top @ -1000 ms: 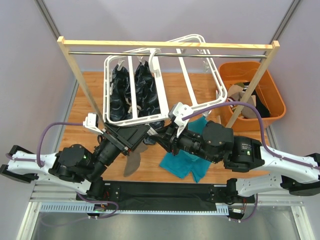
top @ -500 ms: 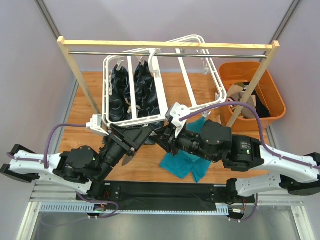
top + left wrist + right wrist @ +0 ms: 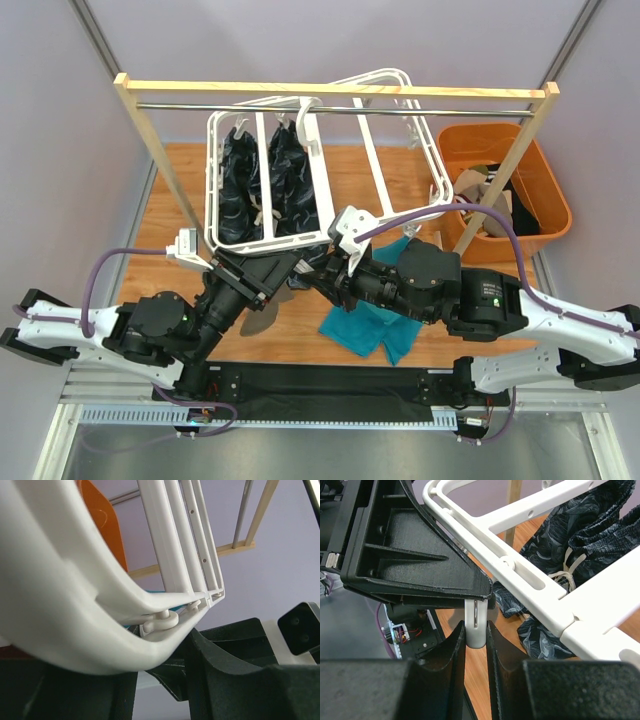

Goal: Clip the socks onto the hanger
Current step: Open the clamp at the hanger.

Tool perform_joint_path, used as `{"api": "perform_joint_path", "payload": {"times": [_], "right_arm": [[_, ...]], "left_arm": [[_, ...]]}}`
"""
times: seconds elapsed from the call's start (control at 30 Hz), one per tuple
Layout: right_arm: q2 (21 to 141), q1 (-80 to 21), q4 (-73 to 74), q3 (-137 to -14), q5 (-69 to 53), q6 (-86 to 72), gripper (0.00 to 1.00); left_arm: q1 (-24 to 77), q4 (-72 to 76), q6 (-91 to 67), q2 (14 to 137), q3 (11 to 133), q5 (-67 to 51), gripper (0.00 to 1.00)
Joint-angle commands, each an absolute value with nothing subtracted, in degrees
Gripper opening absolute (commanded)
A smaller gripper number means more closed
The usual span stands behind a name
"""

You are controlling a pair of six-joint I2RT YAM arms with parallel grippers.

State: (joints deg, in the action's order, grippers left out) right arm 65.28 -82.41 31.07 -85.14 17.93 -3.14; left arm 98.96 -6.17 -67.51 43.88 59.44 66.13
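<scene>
The hanger (image 3: 211,180) is hanging tilted from the rail (image 3: 420,110), with a dark patterned cloth (image 3: 265,190) drooping through its left half. At the near rim, the right gripper (image 3: 475,626) is pinching a white clip (image 3: 475,610) tight between its fingers. The left gripper (image 3: 280,265) is at the same clip, just below the rim; whether it is actually pressing on the plastic, I cannot tell. A teal sock (image 3: 372,325) is lying crumpled on the bench (image 3: 170,190) under the right arm and a grey-brown sock (image 3: 260,325) under the left, with more heaped in the orange bin (image 3: 555,205).
</scene>
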Motion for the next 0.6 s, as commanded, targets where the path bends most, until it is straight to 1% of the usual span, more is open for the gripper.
{"api": "perform_joint_path", "payload": {"times": [0.0,0.07,0.17,0.2,0.27,0.3,0.33,0.37,0.4,0.43,0.47,0.5,0.57], "right_arm": [[65.39,-82.71,33.48,-87.19,15.38,-2.55,0.0],[65.39,-82.71,33.75,-87.28,15.38,-2.55,0.0],[65.39,-82.71,33.66,-87.45,15.03,-2.46,0.0],[65.39,-82.71,33.66,-87.54,14.94,-2.55,0.0],[65.3,-82.79,33.84,-87.63,15.03,-2.46,0.0],[65.22,-82.71,33.84,-87.71,15.46,-2.46,0.03],[65.3,-82.71,34.1,-87.8,16.51,-2.63,0.04],[65.3,-82.79,34.1,-88.15,16.78,-2.55,0.05],[65.39,-82.71,34.19,-88.24,17.05,-2.64,0.06],[65.48,-82.79,34.19,-88.33,18.27,-3.07,0.1],[65.48,-82.71,34.36,-88.5,18.89,-3.42,0.16],[65.57,-82.71,34.71,-89.03,19.16,-3.69,0.29],[65.83,-82.71,36.12,-89.91,19.51,-5.27,0.45]], "left_arm": [[98.96,-6.85,-65.57,43.77,61.61,68.47,0.44],[98.96,-6.86,-65.22,43.6,61.61,68.64,0.43],[98.96,-6.94,-65.04,43.86,61.7,68.91,0.38],[98.96,-6.94,-64.6,43.86,61.87,68.91,0.27],[98.97,-7.2,-64.51,44.03,61.96,68.91,0.16],[98.96,-7.47,-63.82,44.12,62.14,68.82,0.07],[98.96,-7.91,-63.55,44.3,62.92,68.82,0.02],[98.96,-10.35,-63.72,44.64,63.63,68.91,0.0],[98.96,-12.02,-65.11,44.82,65.02,68.91,0.0],[98.96,-13.26,-65.56,44.91,65.47,68.99,0.0],[99.05,-14.4,-65.65,45.26,65.74,69.17,0.0],[98.97,-14.67,-65.92,45.44,66.09,69.17,0.0],[98.96,-14.94,-66.01,45.7,65.92,69.34,0.0]]}}
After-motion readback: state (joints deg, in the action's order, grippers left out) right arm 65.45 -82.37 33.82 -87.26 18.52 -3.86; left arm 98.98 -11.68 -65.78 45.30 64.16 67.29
